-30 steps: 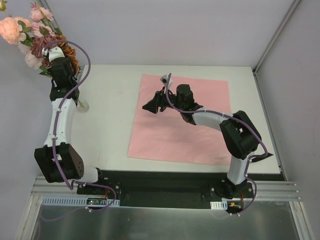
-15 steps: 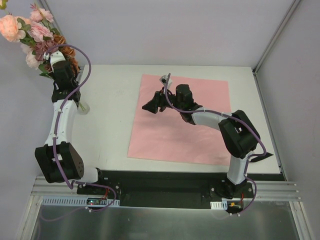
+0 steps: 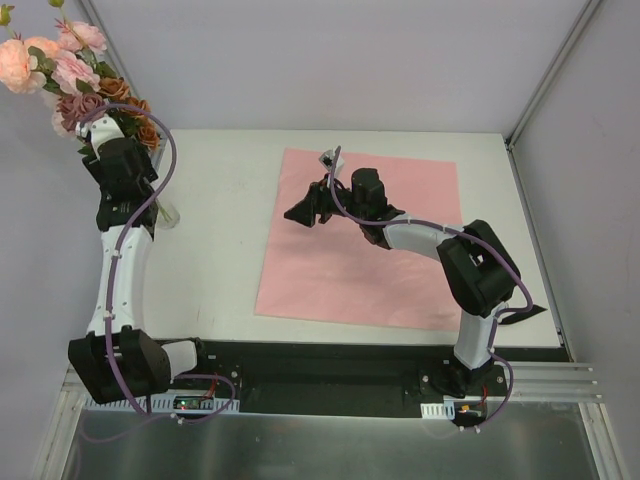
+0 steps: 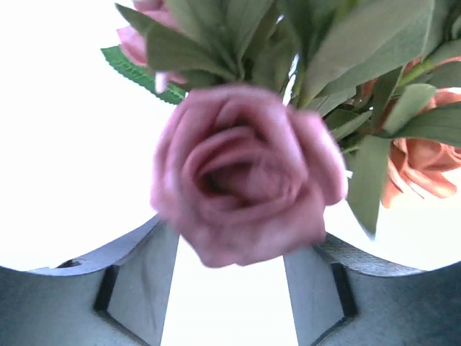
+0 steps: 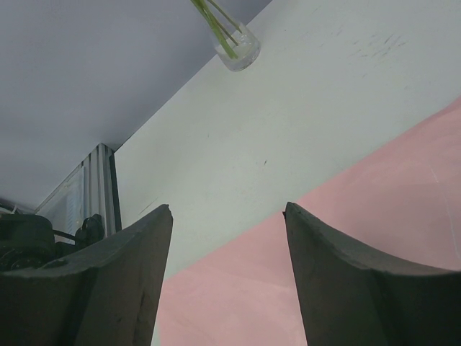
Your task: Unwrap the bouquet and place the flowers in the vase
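The flowers (image 3: pixel 70 75), peach, pink, mauve and rust blooms with green leaves, stand at the table's far left corner. Their green stems reach down into the small clear vase (image 3: pixel 165 213), which also shows in the right wrist view as the vase (image 5: pixel 238 47). My left gripper (image 3: pixel 103 130) sits up among the blooms. Its jaws are open, and a blurred mauve rose (image 4: pixel 245 173) is just beyond the fingertips (image 4: pixel 144 274), not pinched. My right gripper (image 3: pixel 300 212) hangs open and empty over the left edge of the flat pink paper (image 3: pixel 360 240).
The pink paper (image 5: pixel 374 231) lies spread out on the white table (image 3: pixel 220 230). A small dark strip (image 3: pixel 530 312) lies at the table's right front edge. Grey walls close in the back and sides. An aluminium rail (image 3: pixel 330 385) runs along the near edge.
My left gripper has opened from shut and let go of the flowers. The left arm has shifted toward the near edge. The right arm has not moved.
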